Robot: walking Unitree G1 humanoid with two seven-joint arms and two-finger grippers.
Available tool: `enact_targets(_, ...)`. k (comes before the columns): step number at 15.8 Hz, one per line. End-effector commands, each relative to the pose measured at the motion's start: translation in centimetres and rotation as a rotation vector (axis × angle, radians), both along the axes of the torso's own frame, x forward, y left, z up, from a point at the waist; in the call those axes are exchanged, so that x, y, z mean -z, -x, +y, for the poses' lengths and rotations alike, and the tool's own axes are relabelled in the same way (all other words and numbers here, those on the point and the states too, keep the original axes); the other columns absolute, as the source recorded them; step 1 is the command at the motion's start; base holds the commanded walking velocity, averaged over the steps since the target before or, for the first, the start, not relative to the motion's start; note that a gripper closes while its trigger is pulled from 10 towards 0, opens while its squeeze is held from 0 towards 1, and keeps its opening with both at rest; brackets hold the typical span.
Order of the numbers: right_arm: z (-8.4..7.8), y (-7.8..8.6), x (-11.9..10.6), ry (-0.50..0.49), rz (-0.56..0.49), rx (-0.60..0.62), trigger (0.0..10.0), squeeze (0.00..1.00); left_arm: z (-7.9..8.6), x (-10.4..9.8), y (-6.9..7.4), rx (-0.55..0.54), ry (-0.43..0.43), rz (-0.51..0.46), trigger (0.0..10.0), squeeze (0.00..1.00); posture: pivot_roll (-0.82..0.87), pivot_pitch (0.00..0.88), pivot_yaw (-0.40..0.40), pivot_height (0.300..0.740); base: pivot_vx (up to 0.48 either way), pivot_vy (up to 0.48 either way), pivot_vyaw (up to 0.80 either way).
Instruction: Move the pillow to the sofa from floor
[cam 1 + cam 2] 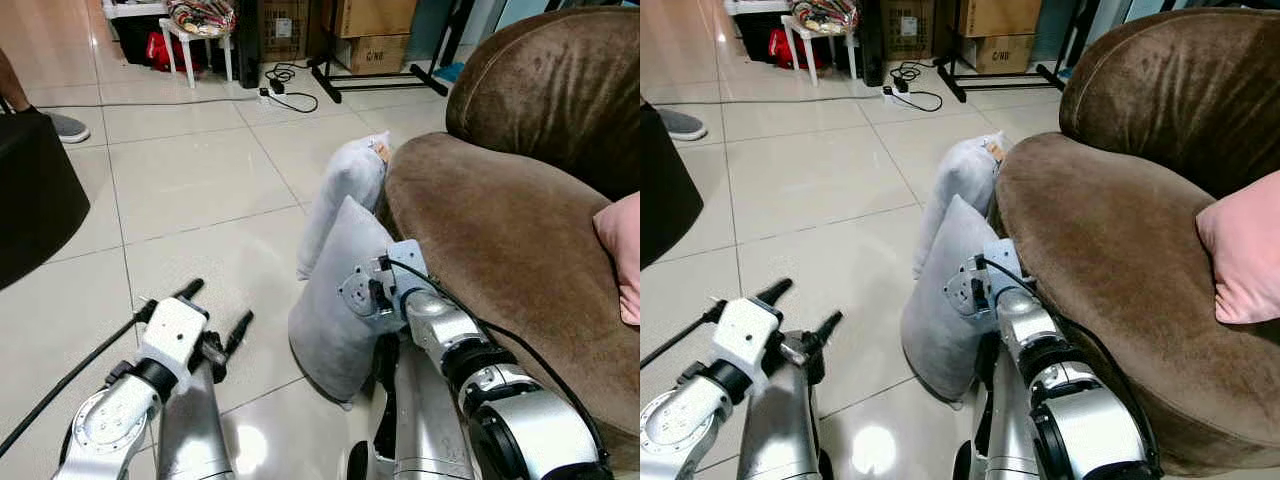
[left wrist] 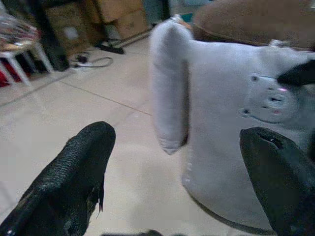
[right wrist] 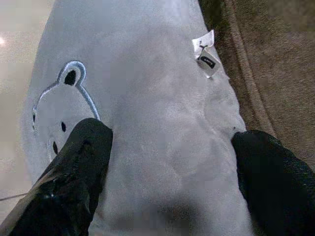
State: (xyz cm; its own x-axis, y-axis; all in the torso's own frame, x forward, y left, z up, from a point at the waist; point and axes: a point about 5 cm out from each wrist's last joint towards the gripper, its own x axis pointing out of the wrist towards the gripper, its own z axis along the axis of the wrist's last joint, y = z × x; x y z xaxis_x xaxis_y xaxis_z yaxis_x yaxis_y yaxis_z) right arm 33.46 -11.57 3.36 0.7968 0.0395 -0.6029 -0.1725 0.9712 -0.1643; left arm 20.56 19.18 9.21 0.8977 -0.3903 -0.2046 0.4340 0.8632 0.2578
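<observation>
Silver arms fill the near edge of the head views. The left gripper hovers low over the tiled floor, jaws apart, aimed toward the pillow but well short of it, probably waiting in support. The right gripper has its jaws spread wide on either side of the pillow's upper edge, not yet clamped, likely so it can pinch the soft grey fabric. That pillow stands on the floor, leaning on the brown sofa front. A second grey pillow leans just behind it. Farther off, a pink cushion lies on the seat, with cardboard boxes beyond.
</observation>
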Motion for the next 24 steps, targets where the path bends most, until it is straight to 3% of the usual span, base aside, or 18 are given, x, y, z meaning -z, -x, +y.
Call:
enact_targets(1, 0.0, 0.2, 0.3, -0.023, 0.029, 0.001, 0.0, 0.00, -0.5, 0.0, 0.3, 0.048, 0.004, 0.024, 10.0, 0.00, 0.01, 0.000, -0.096, 0.391, 0.000, 0.000, 0.00)
enact_targets(10, 0.8, 1.3, 1.6, -0.047, 0.063, -0.052, 0.0, 0.00, -0.6, 0.6, 2.1, 0.091, 0.032, 0.112, 10.0, 0.00, 0.02, 0.000, -0.109, 0.391, 0.000, 0.000, 0.00)
enact_targets(17, 0.6, 1.0, 1.3, -0.050, 0.043, -0.060, 0.0, 0.00, -1.1, 0.7, 1.1, 0.060, 0.045, 0.099, 10.0, 0.00, 0.03, 0.000, -0.108, 0.391, 0.000, 0.000, 0.00)
enact_targets(20, 0.3, 1.2, 1.6, -0.046, 0.052, -0.050, 0.0, 0.00, -1.2, 0.7, 1.3, 0.015, 0.082, 0.117, 10.0, 0.00, 0.03, 0.000, -0.107, 0.391, 0.000, 0.000, 0.00)
enact_targets(22, 0.4, 1.1, 1.5, -0.051, 0.050, -0.054, 0.0, 0.00, -0.9, 0.5, 0.9, -0.016, 0.090, 0.101, 10.0, 0.00, 0.04, 0.000, -0.141, 0.391, 0.000, 0.000, 0.00)
enact_targets(24, 0.9, 1.3, 1.6, -0.043, 0.057, -0.085, 0.0, 0.00, -1.0, 0.5, 1.5, -0.004, 0.087, 0.120, 10.0, 0.00, 0.04, 0.000, -0.141, 0.391, 0.000, 0.000, 0.00)
